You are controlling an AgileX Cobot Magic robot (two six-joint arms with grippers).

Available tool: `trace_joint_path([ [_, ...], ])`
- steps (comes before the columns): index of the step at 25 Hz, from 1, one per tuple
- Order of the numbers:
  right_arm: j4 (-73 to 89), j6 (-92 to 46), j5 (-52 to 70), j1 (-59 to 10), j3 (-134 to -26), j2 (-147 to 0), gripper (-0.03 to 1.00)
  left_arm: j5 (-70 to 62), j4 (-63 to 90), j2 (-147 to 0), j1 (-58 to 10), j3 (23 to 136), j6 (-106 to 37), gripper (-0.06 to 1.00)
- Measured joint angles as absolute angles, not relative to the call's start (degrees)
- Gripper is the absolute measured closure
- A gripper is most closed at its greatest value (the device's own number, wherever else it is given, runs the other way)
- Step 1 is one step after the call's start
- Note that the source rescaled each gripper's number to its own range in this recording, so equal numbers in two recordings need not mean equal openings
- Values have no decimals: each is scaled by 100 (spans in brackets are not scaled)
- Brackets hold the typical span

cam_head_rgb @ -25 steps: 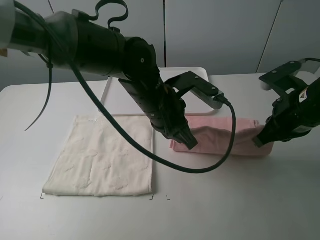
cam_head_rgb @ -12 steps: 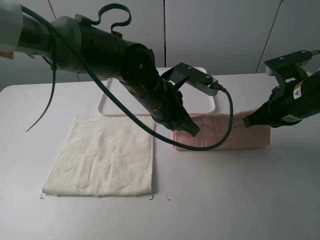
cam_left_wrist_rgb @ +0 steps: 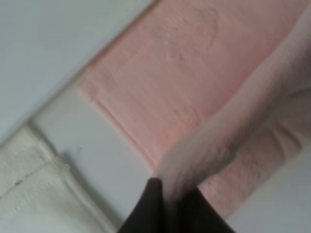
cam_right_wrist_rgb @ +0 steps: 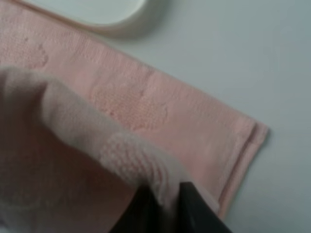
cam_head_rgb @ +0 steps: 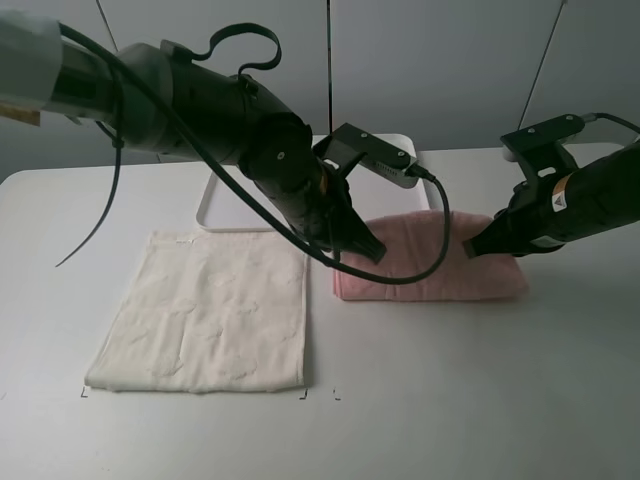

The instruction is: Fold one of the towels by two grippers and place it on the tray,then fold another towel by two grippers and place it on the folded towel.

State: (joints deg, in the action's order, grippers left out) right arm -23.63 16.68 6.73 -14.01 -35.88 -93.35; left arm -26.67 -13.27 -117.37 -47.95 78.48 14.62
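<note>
White worktop (cam_head_rgb: 460, 400), grey panels behind. Pink towel (cam_head_rgb: 440, 278) lies right of centre, before the far-edge tray (cam_head_rgb: 212, 212); left gripper (cam_head_rgb: 368, 250) and right gripper (cam_head_rgb: 478, 244) each clamp its raised hem. Risk: unequal travel skews the fold, or the hem slips.

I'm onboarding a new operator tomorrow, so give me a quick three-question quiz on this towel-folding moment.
1. True or false: a folded towel already lies on the tray.
2. Fill in: in the exterior high view, the cream towel lies to the ____ of the pink towel.
3. Which towel do the left end effector and right end effector grip?
A) pink towel
B) cream towel
C) neither
Key: 1 false; 2 left; 3 A.
</note>
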Motion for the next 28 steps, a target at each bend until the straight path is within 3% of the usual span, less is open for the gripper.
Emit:
trace_joint_path([
  [2, -2410, 1668, 639, -1255, -3635, -9421, 80, -2571, -1666, -11737, -4795, 7848, 1814, 79],
  [4, -2431, 1687, 525, -1062, -3680, -9444, 72, -2466, -1844, -11737, -4795, 7848, 1983, 63],
  [5, -2443, 1705, 414, -935, -3707, -9444, 67, -2419, -1884, -11737, -4795, 7848, 2001, 49],
  [7, -2443, 1780, 267, -706, -3729, -9444, 44, -2301, -1959, -11737, -4795, 7848, 2054, 15],
  [9, -2359, 1856, 226, -572, -3733, -9444, 14, -2233, -2045, -11737, -4795, 7848, 2189, 0],
  [10, -2339, 1868, 226, -545, -3733, -9444, 4, -2202, -2128, -11737, -4795, 7848, 2285, -3],
  [12, -2318, 1890, 354, -523, -3733, -9444, -1, -2188, -2225, -11737, -4795, 7848, 2508, -4],
  [20, -1703, 1907, 1611, -523, -4131, -9444, -3, -3532, -1717, -11747, -4541, 8302, 2940, -4],
  [28, 220, 70, 3983, -523, -5602, -9757, -3, -5435, -244, -12660, -4116, 9933, 1798, -4],
])
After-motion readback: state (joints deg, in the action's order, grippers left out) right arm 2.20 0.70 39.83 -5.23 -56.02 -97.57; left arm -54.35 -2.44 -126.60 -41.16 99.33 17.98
